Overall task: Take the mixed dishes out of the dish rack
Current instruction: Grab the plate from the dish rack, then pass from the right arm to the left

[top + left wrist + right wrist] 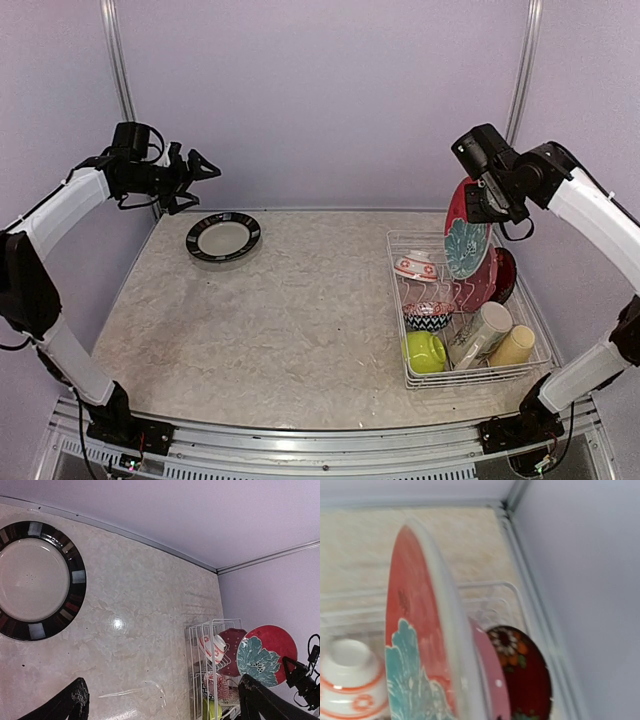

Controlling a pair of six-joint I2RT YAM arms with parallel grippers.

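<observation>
The right pincer (480,205) was clamped on the top edge of a red plate (466,242) with a teal flower, holding it upright just over the back of the white wire rack (470,378). In the rack sat a green bowl (424,351), a cream mug (482,333) and a yellow mug (512,346). The left pincer (197,180) hung with fingers spread wide and nothing between them, above the black-rimmed plate (223,237) lying flat on the table (300,330).
</observation>
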